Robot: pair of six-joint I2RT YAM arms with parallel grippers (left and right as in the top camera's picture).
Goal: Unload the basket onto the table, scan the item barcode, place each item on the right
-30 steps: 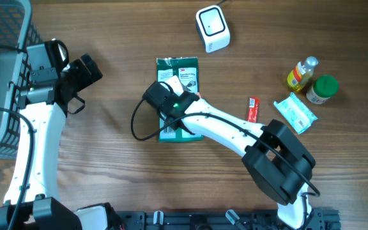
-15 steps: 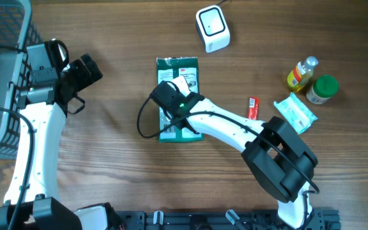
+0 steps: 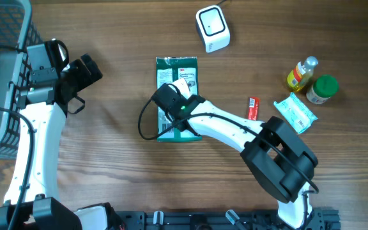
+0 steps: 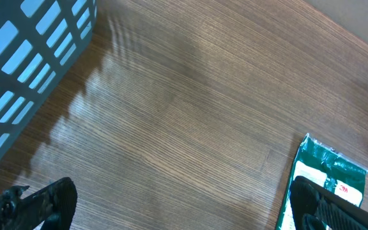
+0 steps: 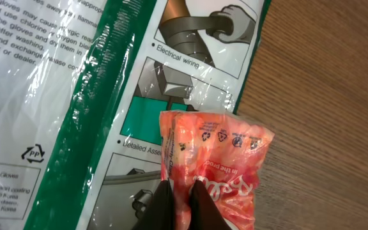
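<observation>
Nudged right at frame centre and closed: right gripper (image 5: pixel 183 198) pinching red packet (image 5: pixel 216 160) over green pack (image 3: pixel 177 69). Left gripper (image 4: pixel 184 203) upper left, wide open, empty.

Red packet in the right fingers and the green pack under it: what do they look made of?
The red packet looks like thin printed plastic film, semi-glossy: it crumples where the fingers pinch it. The green pack looks like a clear glossy plastic sleeve, perhaps over a printed insert: glare streaks and wrinkles run across it.
</observation>
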